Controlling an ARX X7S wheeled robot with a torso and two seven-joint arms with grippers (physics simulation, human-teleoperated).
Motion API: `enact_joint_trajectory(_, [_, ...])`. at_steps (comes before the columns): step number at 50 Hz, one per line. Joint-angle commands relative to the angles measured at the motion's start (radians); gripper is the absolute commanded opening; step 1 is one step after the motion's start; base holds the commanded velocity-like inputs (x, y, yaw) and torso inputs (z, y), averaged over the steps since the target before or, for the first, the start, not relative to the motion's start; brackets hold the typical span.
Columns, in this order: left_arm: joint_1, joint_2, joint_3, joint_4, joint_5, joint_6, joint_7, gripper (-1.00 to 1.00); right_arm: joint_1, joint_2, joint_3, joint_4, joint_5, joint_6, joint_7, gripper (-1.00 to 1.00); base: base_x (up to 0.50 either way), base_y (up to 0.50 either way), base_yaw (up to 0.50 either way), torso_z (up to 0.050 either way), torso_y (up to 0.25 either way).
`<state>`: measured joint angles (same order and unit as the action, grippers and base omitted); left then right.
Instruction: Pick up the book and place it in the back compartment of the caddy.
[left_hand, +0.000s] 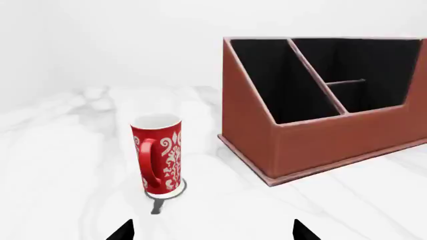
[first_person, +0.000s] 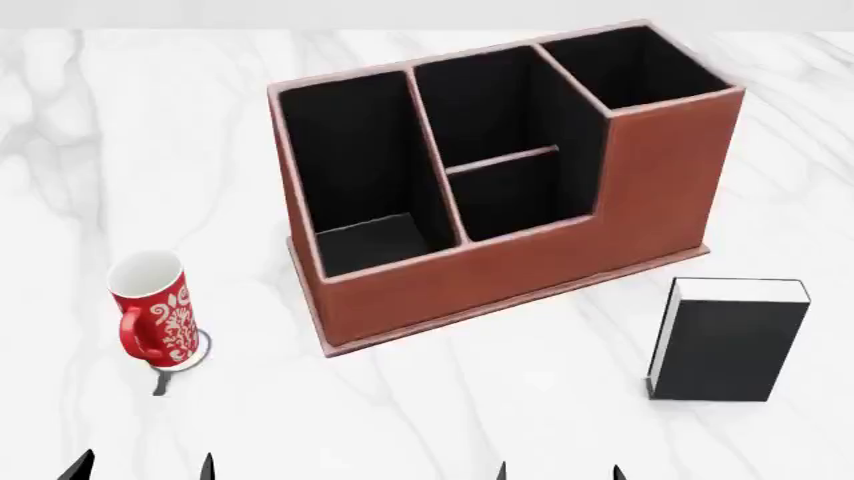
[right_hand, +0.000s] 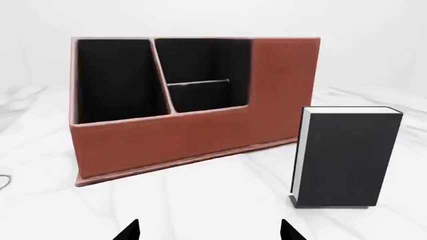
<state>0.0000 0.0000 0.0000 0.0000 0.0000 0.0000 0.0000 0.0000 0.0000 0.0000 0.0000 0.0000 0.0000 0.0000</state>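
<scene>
Book (first_person: 727, 345) upright on bench (first_person: 534, 420), black covers, white page edges; beside caddy (first_person: 534, 250); both grippers' fingers apart, empty

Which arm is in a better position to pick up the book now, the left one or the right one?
The right arm, probably. The book stands on the robot's right, just ahead of the right gripper, and faces it in the right wrist view. The left gripper is near the mug, with the caddy between.

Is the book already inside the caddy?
No, the book stands upright on the table, apart from the caddy, near its taller end.
</scene>
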Motion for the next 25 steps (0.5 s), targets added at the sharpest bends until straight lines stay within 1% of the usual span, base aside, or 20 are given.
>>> enact_joint_trajectory(1, [0.006, -0.014, 0.012, 0.004, -0.015, 0.029, -0.031, 1.00, -0.006, 0.016, -0.018, -0.008, 0.022, -0.012, 0.015, 1.00, 0.00, 0.00, 0.00, 0.000, 0.000])
enact_joint_trajectory(4, [0.011, -0.024, 0.024, 0.008, -0.030, 0.059, -0.050, 1.00, -0.009, 0.026, -0.032, -0.003, 0.018, -0.045, 0.045, 1.00, 0.00, 0.00, 0.00, 0.000, 0.000])
enact_joint_trajectory(7, [0.021, -0.036, 0.033, 0.019, -0.084, 0.082, -0.024, 1.00, -0.017, 0.035, -0.041, -0.011, 0.028, -0.069, 0.056, 1.00, 0.00, 0.00, 0.00, 0.000, 0.000])
enact_joint_trajectory(8, [0.025, -0.036, 0.033, 0.015, -0.081, 0.120, -0.033, 1.00, -0.023, 0.038, -0.044, -0.018, 0.035, -0.080, 0.056, 1.00, 0.00, 0.00, 0.00, 0.000, 0.000])
enact_joint_trajectory(12, [0.039, -0.043, 0.032, 0.031, -0.120, 0.167, -0.030, 1.00, -0.036, 0.046, -0.048, -0.034, 0.050, -0.119, 0.067, 1.00, 0.00, 0.00, 0.00, 0.000, 0.000])
enact_joint_trajectory(15, [0.051, -0.037, 0.021, 0.028, -0.109, 0.260, -0.067, 1.00, -0.054, 0.048, -0.046, -0.048, 0.056, -0.190, 0.081, 1.00, 0.00, 0.00, 0.00, 0.000, 0.000])
enact_joint_trajectory(17, [0.055, -0.043, 0.025, 0.031, -0.113, 0.276, -0.071, 1.00, -0.062, 0.050, -0.048, -0.056, 0.053, -0.209, 0.093, 1.00, 0.00, 0.00, 0.00, 0.000, 0.000])
enact_joint_trajectory(21, [0.073, -0.041, 0.023, 0.028, -0.106, 0.384, -0.098, 1.00, -0.093, 0.057, -0.054, -0.072, 0.045, -0.314, 0.108, 1.00, 0.00, 0.00, 0.00, 0.000, 0.000])
enact_joint_trajectory(25, [0.089, -0.045, 0.023, 0.036, -0.129, 0.464, -0.107, 1.00, -0.099, 0.061, -0.059, -0.070, 0.039, -0.354, 0.126, 1.00, 0.00, 0.00, 0.00, 0.000, 0.000])
